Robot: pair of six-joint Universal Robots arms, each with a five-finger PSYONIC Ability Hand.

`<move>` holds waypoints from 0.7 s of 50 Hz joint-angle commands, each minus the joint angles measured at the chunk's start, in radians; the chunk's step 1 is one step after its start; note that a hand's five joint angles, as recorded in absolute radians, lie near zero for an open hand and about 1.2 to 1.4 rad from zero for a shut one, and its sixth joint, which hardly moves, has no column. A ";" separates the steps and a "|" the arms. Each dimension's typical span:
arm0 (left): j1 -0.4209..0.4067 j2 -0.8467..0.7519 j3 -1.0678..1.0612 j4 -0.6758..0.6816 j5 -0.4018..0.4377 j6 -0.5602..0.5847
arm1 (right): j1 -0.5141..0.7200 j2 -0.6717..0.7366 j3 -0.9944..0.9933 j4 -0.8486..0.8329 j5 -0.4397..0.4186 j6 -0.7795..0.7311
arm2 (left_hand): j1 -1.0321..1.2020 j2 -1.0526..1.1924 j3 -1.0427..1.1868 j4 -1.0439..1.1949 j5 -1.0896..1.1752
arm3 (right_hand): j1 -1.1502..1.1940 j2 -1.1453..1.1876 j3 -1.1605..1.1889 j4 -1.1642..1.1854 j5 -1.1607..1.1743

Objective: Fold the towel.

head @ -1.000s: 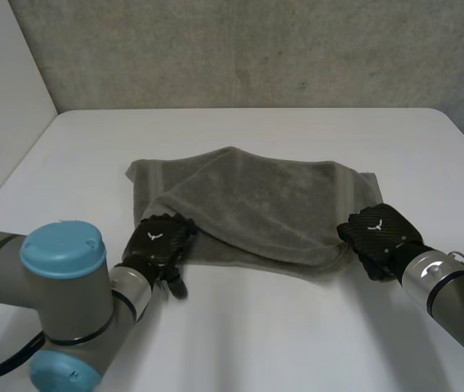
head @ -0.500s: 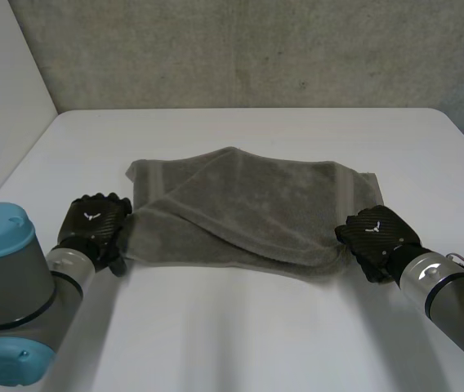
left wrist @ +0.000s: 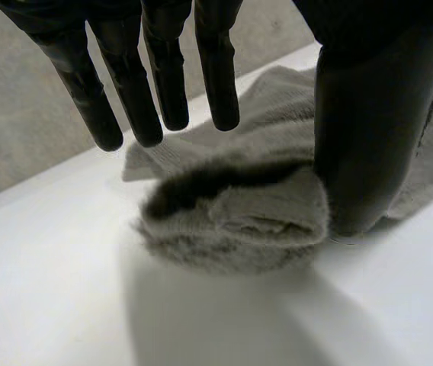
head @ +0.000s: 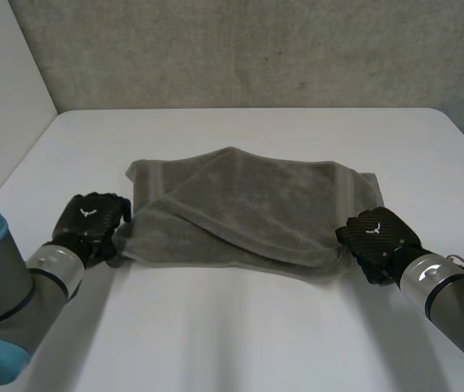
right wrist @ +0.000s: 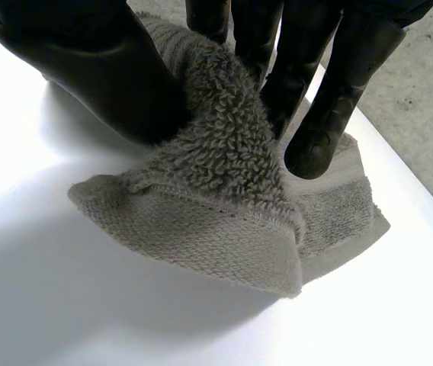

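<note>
Grey towel [head: 248,204] lies at the middle of the table [head: 240,343], its long axis running between the hands. The right hand [head: 375,233] pinches the near right corner. The left hand [head: 93,222], fingers straight and spread, only touches the near left corner with its thumb, so it likely must grip first.

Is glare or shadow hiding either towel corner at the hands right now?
Head view: even light, no glare on the towel or table. Left wrist view: a dark hollow in the bunched corner beneath the left hand, the rest of it lit. Right wrist view: the corner pinched by the right hand is well lit, table bright white beside it.
</note>
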 commanded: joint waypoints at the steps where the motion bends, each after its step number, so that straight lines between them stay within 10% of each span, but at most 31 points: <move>1: 0.010 0.049 -0.008 -0.006 0.015 -0.007 | -0.001 0.000 0.000 0.002 0.000 0.000 | -0.095 -0.092 -0.098 -0.095 -0.062 | 0.058 0.087 0.077 0.055 0.058; 35: 0.096 0.158 -0.068 -0.019 0.064 -0.050 | -0.004 0.002 0.006 0.000 -0.002 -0.003 | -0.121 -0.118 -0.124 -0.121 -0.088 | 0.058 0.087 0.077 0.055 0.058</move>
